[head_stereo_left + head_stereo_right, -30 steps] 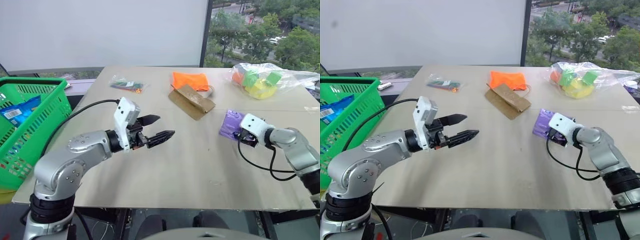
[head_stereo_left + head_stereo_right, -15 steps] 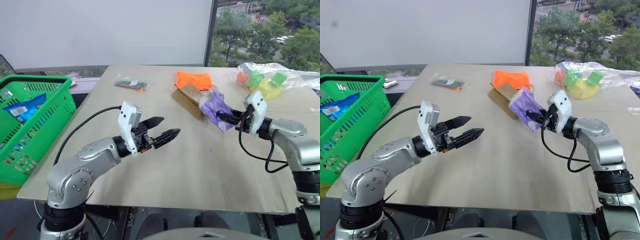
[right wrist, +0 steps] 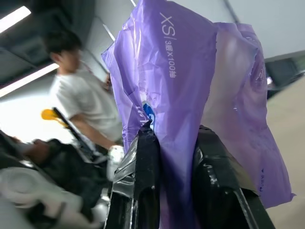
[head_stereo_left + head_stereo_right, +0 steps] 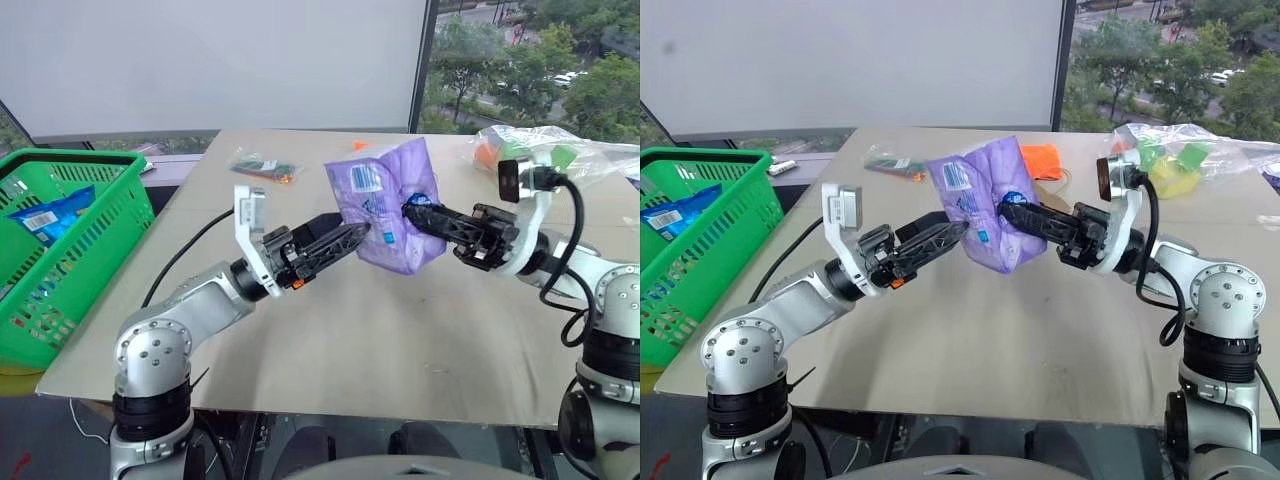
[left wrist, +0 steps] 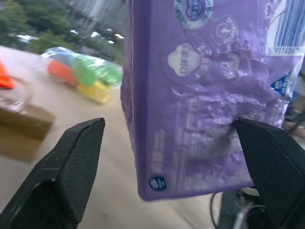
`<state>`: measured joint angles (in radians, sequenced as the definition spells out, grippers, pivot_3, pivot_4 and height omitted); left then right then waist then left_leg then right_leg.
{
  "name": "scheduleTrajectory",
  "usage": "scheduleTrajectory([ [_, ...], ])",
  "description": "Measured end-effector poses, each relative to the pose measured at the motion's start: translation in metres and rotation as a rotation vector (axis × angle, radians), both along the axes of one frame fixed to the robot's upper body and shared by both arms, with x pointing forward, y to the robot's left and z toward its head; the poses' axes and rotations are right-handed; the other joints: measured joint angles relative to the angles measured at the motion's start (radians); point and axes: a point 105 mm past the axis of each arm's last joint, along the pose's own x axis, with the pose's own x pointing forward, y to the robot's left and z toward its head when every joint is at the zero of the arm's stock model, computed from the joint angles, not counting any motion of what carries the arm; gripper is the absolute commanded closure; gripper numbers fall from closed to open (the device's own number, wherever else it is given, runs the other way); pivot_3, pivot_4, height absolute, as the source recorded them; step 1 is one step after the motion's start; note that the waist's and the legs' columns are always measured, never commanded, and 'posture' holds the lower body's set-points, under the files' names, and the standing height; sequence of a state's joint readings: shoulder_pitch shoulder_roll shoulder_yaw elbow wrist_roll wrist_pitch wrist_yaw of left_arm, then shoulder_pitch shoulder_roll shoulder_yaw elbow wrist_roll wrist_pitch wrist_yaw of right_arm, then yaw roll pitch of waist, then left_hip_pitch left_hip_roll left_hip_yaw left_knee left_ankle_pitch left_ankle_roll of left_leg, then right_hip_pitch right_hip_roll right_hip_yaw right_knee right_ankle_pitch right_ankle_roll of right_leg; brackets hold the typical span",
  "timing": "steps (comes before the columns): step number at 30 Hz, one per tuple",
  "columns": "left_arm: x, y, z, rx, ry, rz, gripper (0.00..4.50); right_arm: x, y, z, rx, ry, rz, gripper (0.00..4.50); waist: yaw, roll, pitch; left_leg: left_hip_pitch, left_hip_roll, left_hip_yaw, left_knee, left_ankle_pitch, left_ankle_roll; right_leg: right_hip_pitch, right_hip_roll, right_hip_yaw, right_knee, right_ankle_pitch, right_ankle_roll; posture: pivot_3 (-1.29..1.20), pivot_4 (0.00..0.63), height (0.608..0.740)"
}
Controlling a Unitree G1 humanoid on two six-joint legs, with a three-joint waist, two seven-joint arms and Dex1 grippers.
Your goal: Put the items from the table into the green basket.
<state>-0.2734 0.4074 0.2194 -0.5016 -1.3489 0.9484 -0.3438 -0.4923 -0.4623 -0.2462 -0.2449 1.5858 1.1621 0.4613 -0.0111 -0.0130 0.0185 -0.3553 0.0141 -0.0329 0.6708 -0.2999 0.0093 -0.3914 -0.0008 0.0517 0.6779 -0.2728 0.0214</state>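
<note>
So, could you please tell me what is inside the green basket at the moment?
Inside the green basket, a blue packet with a white label leans against the far wall. The basket's near wall covers the floor, so anything lying lower cannot be seen.

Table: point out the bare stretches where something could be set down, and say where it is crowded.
On the table, the near half is bare, below the raised purple packet. So is the near left edge beside the green basket. The far side is crowded: small clear bag, orange cloth, big clear bag.
</note>
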Motion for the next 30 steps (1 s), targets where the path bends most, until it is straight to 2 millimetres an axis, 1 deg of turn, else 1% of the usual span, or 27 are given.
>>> scheduleTrajectory([
  [1,-0.001,-0.001,0.002,-0.017,0.002,-0.02,0.0,-0.001,0.001,0.002,0.02,0.02,0.02,4.24,0.0,0.0,0.0,0.0,0.0,0.0,0.0,0.0,0.0,0.0,0.0,0.0,0.0,0.0,0.0,0.04,0.0,0.74],
  [4,-0.004,-0.005,0.004,-0.066,0.017,-0.08,0.78,-0.002,0.005,0.003,0.047,0.06,0.053,4.24,-0.001,0.0,0.0,0.0,0.0,0.0,0.0,0.0,0.0,0.0,0.0,0.0,0.0,0.0,0.0,0.04,0.0,0.74],
  [6,-0.006,-0.007,0.007,-0.093,0.022,-0.113,1.85,-0.003,0.006,0.004,0.056,0.07,0.063,4.24,0.0,0.0,0.0,-0.001,0.0,0.0,0.0,0.0,0.0,-0.001,0.0,0.0,-0.001,0.0,0.0,0.04,0.0,0.74],
  [8,-0.007,-0.006,0.008,-0.097,0.023,-0.118,2.77,-0.004,0.006,0.006,0.067,0.073,0.063,4.24,0.0,0.0,0.0,-0.001,0.0,0.0,0.0,0.0,0.0,-0.001,0.0,0.0,-0.001,0.0,0.0,0.04,0.0,0.74],
  [11,-0.007,-0.004,0.008,-0.094,0.024,-0.117,3.94,-0.004,0.007,0.006,0.067,0.072,0.062,4.24,0.0,0.0,0.0,-0.002,0.0,-0.001,0.0,0.0,0.0,-0.002,0.0,0.0,-0.001,0.0,0.0,0.04,0.0,0.74],
  [12,-0.007,-0.003,0.008,-0.094,0.025,-0.113,4.16,-0.004,0.007,0.006,0.064,0.069,0.059,4.24,0.0,0.0,0.0,-0.003,0.0,-0.001,0.0,0.0,0.0,-0.002,0.0,0.0,-0.001,0.0,0.0,0.04,0.0,0.74],
  [13,-0.007,-0.002,0.007,-0.097,0.029,-0.103,4.23,-0.002,0.009,0.006,0.052,0.047,0.04,3.22,0.0,0.001,0.0,-0.003,0.0,-0.001,0.0,0.0,0.0,-0.002,0.0,0.0,-0.001,0.0,0.0,0.05,0.0,0.74],
  [15,-0.004,0.002,0.004,-0.102,0.039,-0.068,4.24,0.0,0.012,0.006,0.039,-0.007,-0.003,2.44,0.0,0.001,0.001,-0.004,0.0,-0.002,0.0,0.0,0.0,-0.003,0.0,0.0,-0.001,0.0,0.0,0.06,0.0,0.74],
  [17,0.0,0.01,0.002,-0.083,0.049,0.007,4.24,0.006,0.017,-0.001,-0.07,-0.124,-0.077,1.51,0.003,0.001,0.001,-0.004,0.0,-0.002,0.0,0.0,0.0,-0.004,0.0,0.0,-0.001,0.0,0.0,0.08,0.0,0.74],
  [18,0.002,0.016,0.002,-0.069,0.045,0.055,4.24,0.008,0.018,-0.006,-0.152,-0.198,-0.107,1.51,0.004,0.001,0.001,-0.005,0.0,-0.002,0.0,0.0,0.0,-0.005,0.0,0.0,-0.001,0.0,0.001,0.09,0.0,0.74],
  [20,0.007,0.034,0.007,-0.027,0.012,0.167,4.24,0.013,0.016,-0.015,-0.309,-0.354,-0.158,1.51,0.007,0.001,0.002,-0.005,0.0,-0.002,0.0,0.0,0.0,-0.005,0.0,0.0,-0.001,0.0,0.001,0.1,0.0,0.74],
  [22,0.012,0.057,0.017,-0.011,-0.035,0.294,4.24,0.018,0.011,-0.02,-0.414,-0.493,-0.192,1.51,0.015,0.002,0.003,-0.004,0.0,-0.002,-0.001,0.0,0.0,-0.005,0.0,0.0,-0.001,0.0,0.001,0.15,0.0,0.74],
  [23,0.014,0.068,0.02,0.026,-0.059,0.362,4.24,0.02,0.011,-0.022,-0.45,-0.56,-0.197,1.51,0.019,0.001,0.003,-0.004,0.0,-0.002,-0.001,0.0,0.0,-0.005,0.0,-0.001,-0.001,0.0,0.001,0.15,0.0,0.74],
  [24,0.016,0.085,0.022,0.101,-0.086,0.456,4.24,0.022,0.01,-0.024,-0.497,-0.635,-0.195,1.51,0.023,0.0,0.005,-0.004,-0.001,-0.003,-0.001,0.0,0.0,-0.005,0.001,-0.001,-0.001,0.0,0.0,0.17,0.0,0.74],
  [25,0.02,0.106,0.024,0.174,-0.108,0.572,4.24,0.024,0.008,-0.025,-0.536,-0.697,-0.196,1.51,0.027,0.001,0.006,-0.003,-0.001,-0.004,-0.002,0.0,0.0,-0.006,0.001,-0.002,-0.001,0.0,0.0,0.18,0.0,0.74],
  [26,0.021,0.112,0.025,0.194,-0.115,0.607,4.24,0.025,0.007,-0.025,-0.545,-0.712,-0.196,1.51,0.028,0.001,0.006,-0.003,-0.002,-0.004,-0.002,0.0,0.0,-0.006,0.001,-0.002,-0.001,0.0,0.0,0.2,0.0,0.74],
  [27,0.024,0.146,0.035,0.255,-0.16,0.786,4.24,0.028,0.003,-0.025,-0.576,-0.767,-0.2,1.51,0.044,0.001,0.007,-0.003,-0.002,-0.005,-0.002,0.0,0.0,-0.006,0.0,-0.003,-0.001,0.0,0.0,0.22,0.0,0.74],
  [28,0.026,0.176,0.035,0.465,-0.199,0.952,4.24,0.026,0.009,-0.022,-0.573,-0.82,-0.161,1.51,0.055,-0.002,0.01,-0.004,-0.002,-0.006,-0.002,0.0,0.0,-0.006,0.0,-0.004,-0.002,0.0,0.0,0.22,0.0,0.74],
  [29,0.028,0.207,0.038,0.587,-0.202,1.106,4.24,0.024,0.012,-0.018,-0.562,-0.853,-0.144,1.51,0.064,-0.001,0.011,-0.004,-0.002,-0.006,-0.003,0.0,-0.001,-0.006,0.0,-0.004,-0.002,0.0,0.0,0.23,0.0,0.74],
  [30,0.027,0.223,0.042,0.623,-0.202,1.189,4.24,0.023,0.014,-0.016,-0.553,-0.869,-0.141,1.51,0.067,-0.001,0.012,-0.004,-0.002,-0.006,-0.003,0.0,-0.001,-0.006,-0.001,-0.004,-0.002,0.0,0.0,0.23,0.0,0.74],
])
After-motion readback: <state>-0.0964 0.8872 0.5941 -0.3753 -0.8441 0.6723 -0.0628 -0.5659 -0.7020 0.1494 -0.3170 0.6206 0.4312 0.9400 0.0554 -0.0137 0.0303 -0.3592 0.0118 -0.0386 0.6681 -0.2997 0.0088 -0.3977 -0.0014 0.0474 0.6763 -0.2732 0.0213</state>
